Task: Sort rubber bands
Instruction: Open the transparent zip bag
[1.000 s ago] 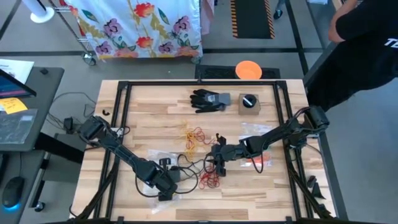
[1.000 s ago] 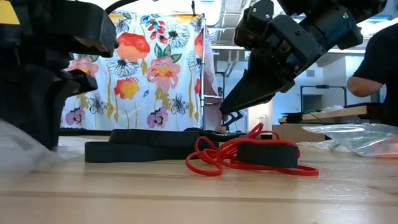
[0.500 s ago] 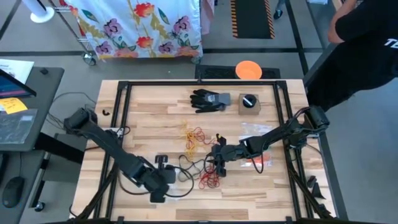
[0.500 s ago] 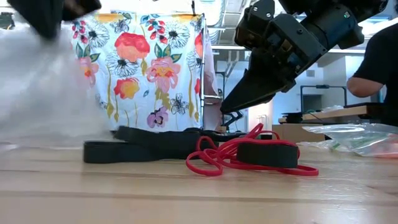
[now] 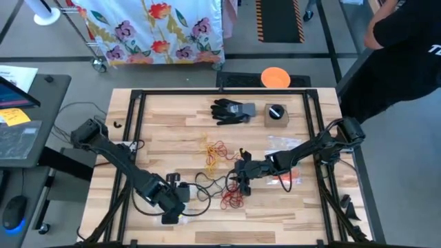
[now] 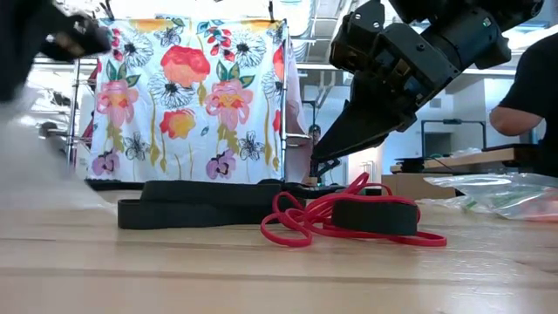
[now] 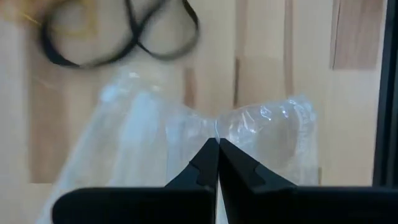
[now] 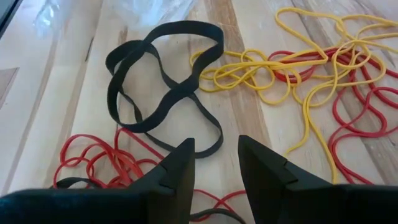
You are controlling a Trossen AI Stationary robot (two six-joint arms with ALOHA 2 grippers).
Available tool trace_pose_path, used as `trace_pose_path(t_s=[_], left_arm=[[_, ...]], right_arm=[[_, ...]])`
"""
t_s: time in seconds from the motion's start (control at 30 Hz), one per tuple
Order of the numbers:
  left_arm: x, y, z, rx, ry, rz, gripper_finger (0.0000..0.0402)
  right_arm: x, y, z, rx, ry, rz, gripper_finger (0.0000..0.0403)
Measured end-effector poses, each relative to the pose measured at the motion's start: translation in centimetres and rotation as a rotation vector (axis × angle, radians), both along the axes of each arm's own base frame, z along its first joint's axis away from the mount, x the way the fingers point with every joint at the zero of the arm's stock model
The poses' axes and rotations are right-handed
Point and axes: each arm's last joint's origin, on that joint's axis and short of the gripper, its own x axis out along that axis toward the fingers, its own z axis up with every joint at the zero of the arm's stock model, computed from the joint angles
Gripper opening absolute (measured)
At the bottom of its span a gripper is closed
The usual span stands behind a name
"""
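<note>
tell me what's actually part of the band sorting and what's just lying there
Part of the job: black rubber bands, yellow rubber bands, red rubber bands, clear plastic bag pinched by left gripper, right gripper.
Lying about: black glove, small box.

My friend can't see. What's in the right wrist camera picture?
The right gripper hangs open above a wooden table. Black rubber bands lie looped just ahead, yellow rubber bands and red rubber bands tangled beside them.
</note>
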Motion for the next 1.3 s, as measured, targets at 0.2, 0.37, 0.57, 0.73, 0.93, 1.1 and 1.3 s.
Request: trace_pose_path(t_s=[0.2, 0.37, 0.57, 0.73, 0.93, 1.1, 1.3], left_arm=[[0.4, -0.3, -1.0, 0.007, 0.014, -0.032, 0.0001], [0.6, -0.1, -1.3, 0.081, -0.027, -0.007, 0.0009], [0.7, 0.0, -1.3, 0.079, -0.028, 0.01, 0.0057], [0.7, 0.1, -1.3, 0.09, -0.041, 0.037, 0.0111], [0.5, 0.3, -1.4, 0.123, -0.013, 0.031, 0.0138], [-0.6, 1.2, -1.5, 0.264, 0.055, 0.048, 0.0132], [-1.8, 3.3, -0.7, 0.478, 0.099, 0.106, 0.0122]], right_arm=[[0.0, 0.0, 0.0, 0.0, 0.0, 0.0, 0.0123], [0.0, 0.0, 0.0, -0.001, 0.003, 0.0, 0.0123], [0.0, 0.0, 0.0, -0.002, 0.004, 0.0, 0.0123], [0.0, 0.0, -0.1, -0.003, 0.007, 0.0, 0.0123], [-0.2, -0.1, -0.2, 0.001, 0.029, -0.008, 0.0123], [-0.3, -0.1, -0.4, 0.003, 0.052, -0.015, 0.0123], [-0.3, -0.1, -0.4, 0.004, 0.054, -0.016, 0.0123]])
